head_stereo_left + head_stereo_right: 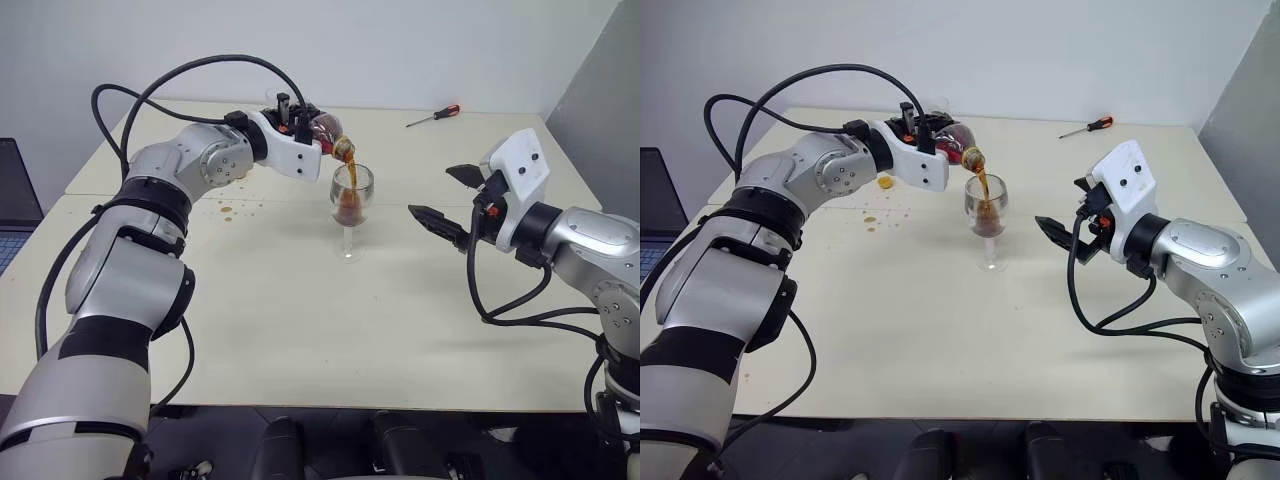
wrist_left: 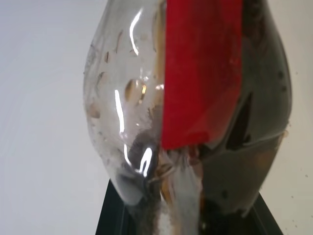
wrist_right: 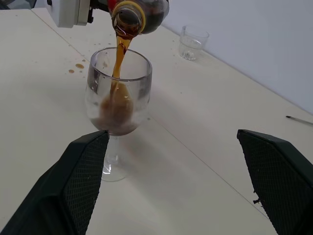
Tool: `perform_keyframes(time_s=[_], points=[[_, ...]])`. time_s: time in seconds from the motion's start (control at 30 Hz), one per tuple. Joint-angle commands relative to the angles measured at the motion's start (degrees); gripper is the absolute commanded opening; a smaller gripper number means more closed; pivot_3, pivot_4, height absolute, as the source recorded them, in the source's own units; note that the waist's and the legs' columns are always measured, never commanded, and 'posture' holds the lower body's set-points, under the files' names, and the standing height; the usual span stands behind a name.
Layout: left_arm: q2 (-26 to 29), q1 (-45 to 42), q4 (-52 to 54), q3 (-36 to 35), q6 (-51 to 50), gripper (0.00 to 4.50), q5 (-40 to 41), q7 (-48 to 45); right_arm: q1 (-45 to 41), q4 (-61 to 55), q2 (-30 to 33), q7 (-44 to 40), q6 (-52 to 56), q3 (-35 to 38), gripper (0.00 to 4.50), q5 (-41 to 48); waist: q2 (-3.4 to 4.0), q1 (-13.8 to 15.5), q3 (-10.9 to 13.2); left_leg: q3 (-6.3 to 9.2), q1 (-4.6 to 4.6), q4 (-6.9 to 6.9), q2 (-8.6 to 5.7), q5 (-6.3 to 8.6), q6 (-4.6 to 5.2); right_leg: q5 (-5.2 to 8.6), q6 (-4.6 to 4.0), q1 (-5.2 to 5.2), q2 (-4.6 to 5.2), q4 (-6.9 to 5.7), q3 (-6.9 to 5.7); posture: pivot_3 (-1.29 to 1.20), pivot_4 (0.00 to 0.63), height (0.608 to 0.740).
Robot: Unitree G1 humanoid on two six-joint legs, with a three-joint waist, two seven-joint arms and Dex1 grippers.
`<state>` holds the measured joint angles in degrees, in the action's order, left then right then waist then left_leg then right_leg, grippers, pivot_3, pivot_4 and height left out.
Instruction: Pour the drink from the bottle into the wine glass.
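Pouring drink from tilted bottle, clamped in left end effector, into glass on bench; right end effector wide open, empty; risk of overflow or splashing if tilted more.

The left gripper hides most of the bottle. At the table's far edge, the screwdriver tip is too small to tell.

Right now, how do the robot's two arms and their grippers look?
Both arms have silver-grey metallic shells with black bands at the joints, and loose black cables loop beside them. Each wrist has a white housing. The left gripper and right gripper have black fingers with finely textured inner pads.
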<state>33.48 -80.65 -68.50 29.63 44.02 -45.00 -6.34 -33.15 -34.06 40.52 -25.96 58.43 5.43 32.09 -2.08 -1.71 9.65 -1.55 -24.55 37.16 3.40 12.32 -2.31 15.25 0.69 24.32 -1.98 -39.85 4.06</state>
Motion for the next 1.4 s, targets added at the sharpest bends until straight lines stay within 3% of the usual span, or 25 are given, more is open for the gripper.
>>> perform_keyframes(time_s=[0.03, 1.4], points=[[0.5, -3.3, -0.1, -0.4, -0.6, 0.77, 0.2, 1.7, -0.6, -2.1, 0.6, 0.3, -0.7, 0.9, 4.5, -0.2, 0.0, 0.0, 0.0, 0.0, 0.0, 0.0, 0.0, 0.0, 0.0, 0.0, 0.0, 0.0, 0.0, 0.0, 0.0, 0.0, 0.15, 0.74], [0.4, -2.4, 0.0, -1.9, -0.4, 0.77, 2.9, 0.4, -0.1, -3.7, 0.2, -1.3, 0.0, 1.5, 4.5, 3.9, 0.0, 0.0, 0.0, 0.0, 0.0, 0.01, 0.0, 0.0, 0.0, 0.0, 0.0, 0.0, 0.0, -0.02, 0.0, 0.0, 0.15, 0.74]])
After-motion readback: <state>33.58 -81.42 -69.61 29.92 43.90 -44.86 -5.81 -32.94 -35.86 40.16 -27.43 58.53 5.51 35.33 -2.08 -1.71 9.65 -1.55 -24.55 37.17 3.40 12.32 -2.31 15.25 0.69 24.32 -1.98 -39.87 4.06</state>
